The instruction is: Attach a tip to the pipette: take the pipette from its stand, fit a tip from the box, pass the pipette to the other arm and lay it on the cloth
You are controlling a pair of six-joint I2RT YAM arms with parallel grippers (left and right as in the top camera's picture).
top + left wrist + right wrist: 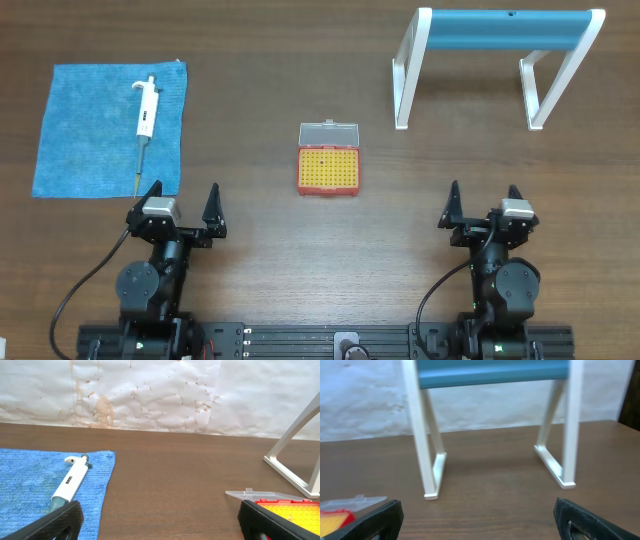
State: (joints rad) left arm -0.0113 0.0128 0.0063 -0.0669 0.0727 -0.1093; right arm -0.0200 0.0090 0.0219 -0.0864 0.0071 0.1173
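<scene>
**Inspector:** Location of the pipette?

**Assessor:** The pipette point(146, 108) lies on the cloth point(70, 130) at the tabletop's far left corner, with a yellow tip apparently fitted. It is well apart from the stand point(500, 30) at the far right corner.

**Inspector:** Grippers?

**Assessor:** Left gripper point(183, 192) and right gripper point(484, 190) are spread wide by the near edge, holding nothing. The tip box point(328, 170) sits open mid-table.

**Inspector:** Finding?

**Assessor:** Judged complete; nothing outstanding.

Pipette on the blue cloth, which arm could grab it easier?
Probably the left. The pipette lies on the cloth, just ahead of the left end effector, which is open. The right end effector sits far across, past the tip box.
</scene>
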